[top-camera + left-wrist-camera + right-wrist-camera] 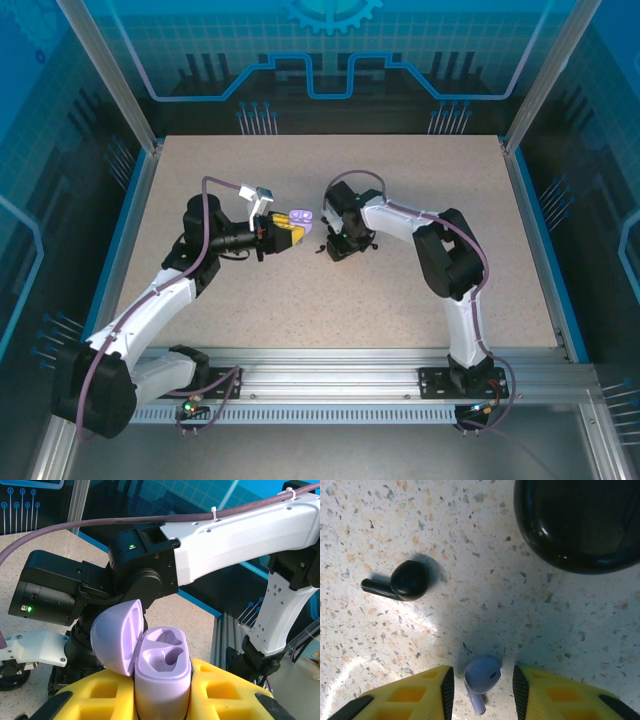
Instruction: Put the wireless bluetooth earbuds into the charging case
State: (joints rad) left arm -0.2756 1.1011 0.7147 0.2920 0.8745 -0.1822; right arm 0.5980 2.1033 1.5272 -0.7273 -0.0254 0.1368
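Note:
My left gripper [162, 702] is shut on a lilac charging case [162, 677], held upright between its yellow fingers [85, 697]. The case lid [114, 639] is swung open to the left, and both sockets are empty. In the top view the case [300, 217] hangs above the table's middle. My right gripper [482, 687] points down at the table, open. A lilac earbud [482, 676] lies between its fingers with a gap on each side. A black earbud [409, 580] lies to the upper left. A round glossy black puck [580, 522] sits at the upper right.
The right arm's white link [235, 535] and black wrist [140, 565] are close in front of the held case. The two grippers [338, 245] work near each other at the centre of the speckled table [400, 300]. Blue walls enclose the table.

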